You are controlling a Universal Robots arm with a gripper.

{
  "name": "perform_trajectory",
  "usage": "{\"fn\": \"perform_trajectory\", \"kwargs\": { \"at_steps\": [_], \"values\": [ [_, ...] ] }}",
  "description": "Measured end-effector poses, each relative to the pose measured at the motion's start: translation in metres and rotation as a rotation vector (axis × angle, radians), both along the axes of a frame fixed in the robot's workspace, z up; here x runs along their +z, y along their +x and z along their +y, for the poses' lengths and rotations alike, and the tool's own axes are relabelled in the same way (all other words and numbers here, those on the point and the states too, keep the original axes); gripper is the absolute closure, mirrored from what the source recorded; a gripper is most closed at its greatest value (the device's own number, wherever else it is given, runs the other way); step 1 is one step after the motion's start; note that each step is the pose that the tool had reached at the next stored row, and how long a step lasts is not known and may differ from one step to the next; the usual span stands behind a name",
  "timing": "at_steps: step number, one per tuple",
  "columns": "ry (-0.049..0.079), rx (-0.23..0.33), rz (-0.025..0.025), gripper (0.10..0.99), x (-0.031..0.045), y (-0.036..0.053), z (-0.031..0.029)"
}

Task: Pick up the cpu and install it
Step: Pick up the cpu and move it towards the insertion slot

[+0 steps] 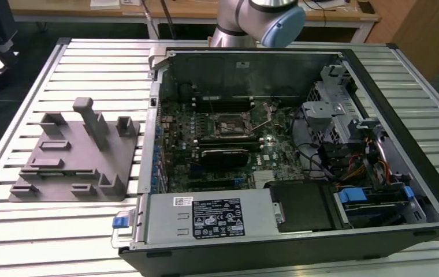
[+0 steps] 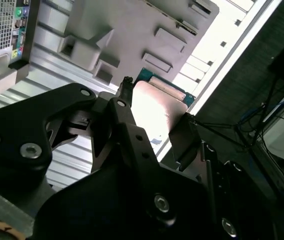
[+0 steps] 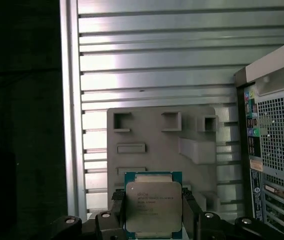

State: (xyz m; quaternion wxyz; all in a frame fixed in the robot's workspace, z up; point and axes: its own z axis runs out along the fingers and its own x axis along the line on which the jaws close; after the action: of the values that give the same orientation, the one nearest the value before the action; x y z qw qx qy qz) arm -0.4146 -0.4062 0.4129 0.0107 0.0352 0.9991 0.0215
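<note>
My gripper (image 3: pixel 153 216) is shut on the cpu (image 3: pixel 153 204), a small square chip with a silvery metal top and a green edge. Its black fingers (image 3: pixel 117 212) press on two opposite sides. In the second wrist view the cpu (image 2: pixel 158 106) sits between the same fingers (image 2: pixel 123 100) of the gripper (image 2: pixel 154 120). It hangs well above the grey moulded block (image 3: pixel 162 135) on the slatted table. The dark square socket frame (image 1: pixel 231 124) with its thin lever lies on the motherboard inside the open computer case (image 1: pixel 404 86).
The grey stepped block (image 1: pixel 77 153) stands on the exterior view's left of the case. The arm's joint (image 1: pixel 270 17) rises behind the case's far wall. The slatted metal table (image 1: pixel 88 63) ends in an edge rail (image 3: pixel 72 100). Drive cages and cables (image 1: pixel 343 138) crowd the case's right.
</note>
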Motion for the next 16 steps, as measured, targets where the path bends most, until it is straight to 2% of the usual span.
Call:
{"fn": "perform_trajectory", "kwargs": {
  "at_steps": [16],
  "values": [
    [0.000, 0.000, -0.0001, 0.545, -0.0001, 0.0521, 0.0000]
  ]
}}
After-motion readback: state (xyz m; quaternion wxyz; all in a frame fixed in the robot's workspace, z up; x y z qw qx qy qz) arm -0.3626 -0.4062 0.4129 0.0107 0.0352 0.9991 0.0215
